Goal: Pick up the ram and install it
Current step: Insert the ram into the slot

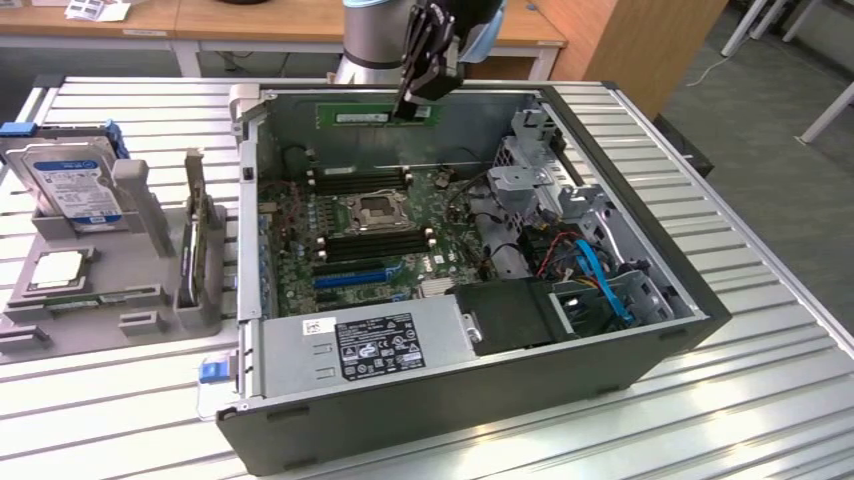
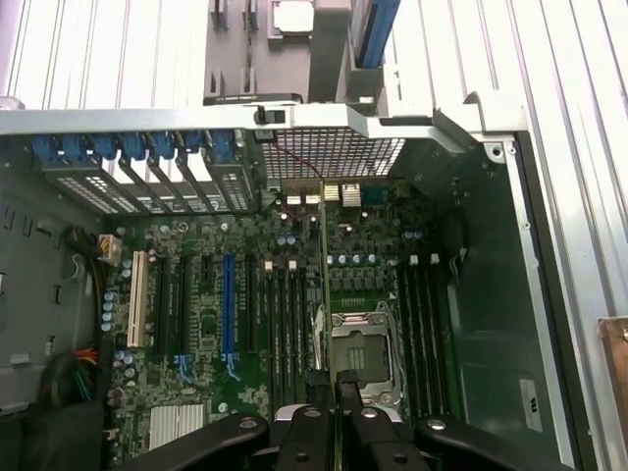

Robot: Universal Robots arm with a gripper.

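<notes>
Item: ram (image 1: 360, 116), pinched in gripper (image 1: 415, 100), upper centre of frame, over PC case (image 1: 534, 390); step: carry; seating needs squaring w/ mem slots (image 1: 378, 245)

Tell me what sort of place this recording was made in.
Likely a robotics lab set up for PC assembly: an open computer case on a slatted metal table, a grey fixture holding a hard drive, and wooden desks behind.
</notes>
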